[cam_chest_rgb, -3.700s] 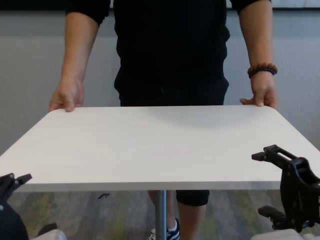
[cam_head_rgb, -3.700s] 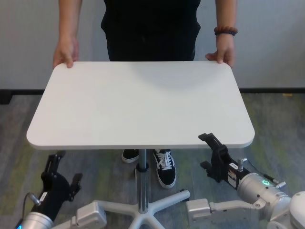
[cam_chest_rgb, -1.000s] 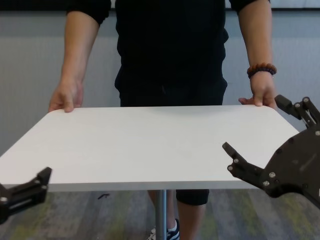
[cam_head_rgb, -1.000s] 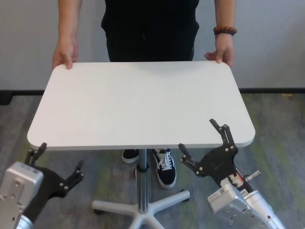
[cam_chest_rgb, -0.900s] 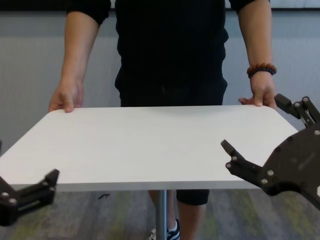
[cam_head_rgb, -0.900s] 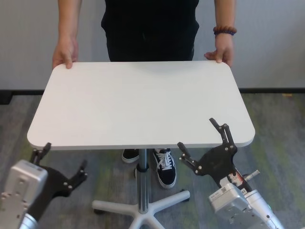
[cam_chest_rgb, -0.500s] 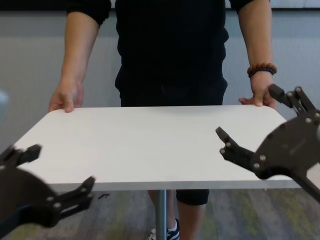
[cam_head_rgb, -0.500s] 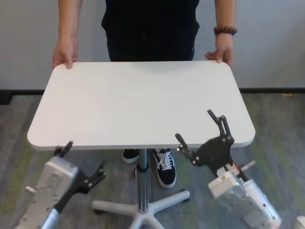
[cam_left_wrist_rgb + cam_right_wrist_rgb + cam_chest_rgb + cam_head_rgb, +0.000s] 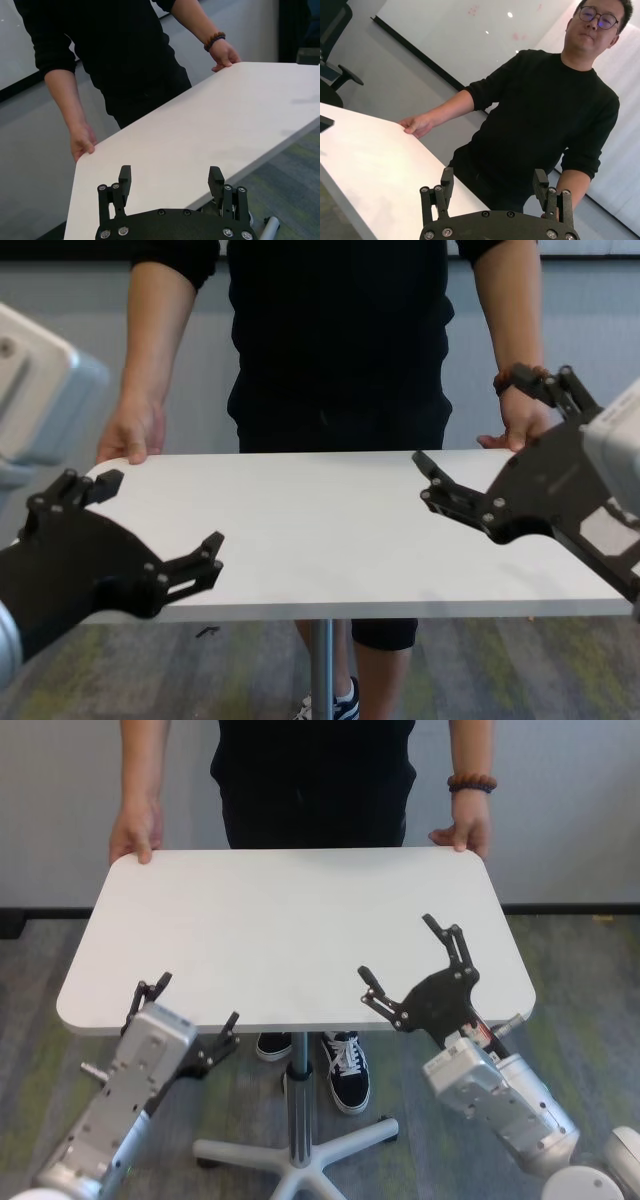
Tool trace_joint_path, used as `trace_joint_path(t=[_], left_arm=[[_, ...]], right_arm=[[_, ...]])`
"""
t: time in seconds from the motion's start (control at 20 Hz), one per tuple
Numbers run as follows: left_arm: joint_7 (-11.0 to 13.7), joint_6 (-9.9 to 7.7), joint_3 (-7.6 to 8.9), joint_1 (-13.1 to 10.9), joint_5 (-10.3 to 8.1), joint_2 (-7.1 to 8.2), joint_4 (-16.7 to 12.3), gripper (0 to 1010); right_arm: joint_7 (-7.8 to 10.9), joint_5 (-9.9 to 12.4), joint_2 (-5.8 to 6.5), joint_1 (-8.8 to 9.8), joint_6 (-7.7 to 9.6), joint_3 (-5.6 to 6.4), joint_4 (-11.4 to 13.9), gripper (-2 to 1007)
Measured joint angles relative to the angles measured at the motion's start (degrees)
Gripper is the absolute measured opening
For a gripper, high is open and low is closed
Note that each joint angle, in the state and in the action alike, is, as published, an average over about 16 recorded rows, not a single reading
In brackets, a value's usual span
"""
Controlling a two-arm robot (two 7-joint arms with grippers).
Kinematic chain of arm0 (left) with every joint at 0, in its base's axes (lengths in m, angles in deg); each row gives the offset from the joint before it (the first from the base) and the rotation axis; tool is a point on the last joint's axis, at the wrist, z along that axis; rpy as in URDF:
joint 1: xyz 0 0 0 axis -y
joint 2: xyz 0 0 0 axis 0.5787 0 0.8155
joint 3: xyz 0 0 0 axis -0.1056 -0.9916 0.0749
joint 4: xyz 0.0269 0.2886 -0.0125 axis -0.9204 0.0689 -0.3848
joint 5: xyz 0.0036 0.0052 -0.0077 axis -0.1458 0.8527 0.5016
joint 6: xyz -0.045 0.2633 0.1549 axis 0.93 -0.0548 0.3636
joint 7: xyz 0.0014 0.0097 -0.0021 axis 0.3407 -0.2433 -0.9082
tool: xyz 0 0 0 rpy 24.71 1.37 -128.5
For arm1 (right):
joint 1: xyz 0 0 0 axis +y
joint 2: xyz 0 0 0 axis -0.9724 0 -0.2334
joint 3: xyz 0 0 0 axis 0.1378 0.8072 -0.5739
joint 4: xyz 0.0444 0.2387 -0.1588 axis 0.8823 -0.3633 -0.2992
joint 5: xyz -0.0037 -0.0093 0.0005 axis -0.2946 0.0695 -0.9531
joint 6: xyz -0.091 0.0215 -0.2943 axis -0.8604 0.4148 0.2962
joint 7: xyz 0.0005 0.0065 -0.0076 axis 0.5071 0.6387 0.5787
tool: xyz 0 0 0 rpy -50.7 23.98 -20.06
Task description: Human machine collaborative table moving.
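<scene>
The white table [image 9: 300, 925] stands in front of me on its grey pole [image 9: 297, 1095]. The human [image 9: 315, 770], in black, stands at the far edge with one hand [image 9: 135, 830] on each far corner; the other hand [image 9: 465, 825] wears a bead bracelet. My left gripper [image 9: 190, 1005] is open at the near left edge and holds nothing. My right gripper [image 9: 405, 955] is open over the near right part of the top and holds nothing. Both also show in the chest view, the left gripper [image 9: 160, 515] and the right gripper [image 9: 480, 420]. I cannot tell if either touches the top.
The pole ends in a star base [image 9: 300, 1160] on the grey carpet. The human's sneakers [image 9: 345, 1070] are under the table. A black office chair [image 9: 332, 45] stands off to one side. A grey wall runs behind the human.
Both arms have risen and moved forward, from below the table's near edge up to its level. The right gripper now reaches over the top. The table and the human's hands have not moved.
</scene>
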Motion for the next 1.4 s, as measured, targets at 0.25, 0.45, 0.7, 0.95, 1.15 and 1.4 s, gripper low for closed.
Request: trace_joint_path(t=[0.25,0.45,0.7,0.95,1.15,1.4], left_arm=[[-0.2,-0.31,-0.15,2.7,1.02,-0.13,2.2,1000],[-0.2,-0.43,-0.06,4.1,1.52,0.0,3.6,1000],[-0.1,-0.56,0.13,4.9,1.87,0.31,4.5,1000],[-0.1,-0.58,0.2,4.8,1.88,0.39,4.5,1000],[-0.2,-0.6,0.15,4.8,1.81,0.22,4.4,1000],[-0.2,-0.63,0.1,4.7,1.74,0.08,4.4,1000]], right_arm=[[1.48,-0.8,-0.01,-0.89,1.3,-0.24,-0.1,1001],[2.27,-1.4,0.2,-0.91,2.47,-0.46,0.4,1001],[2.99,-2.1,0.6,-0.63,3.77,-0.68,1.0,1001],[2.86,-2.1,0.68,-0.54,3.91,-0.74,1.2,1001],[2.64,-1.9,0.56,-0.66,3.4,-0.68,0.9,1001],[2.45,-1.7,0.43,-0.78,2.93,-0.62,0.6,1001]])
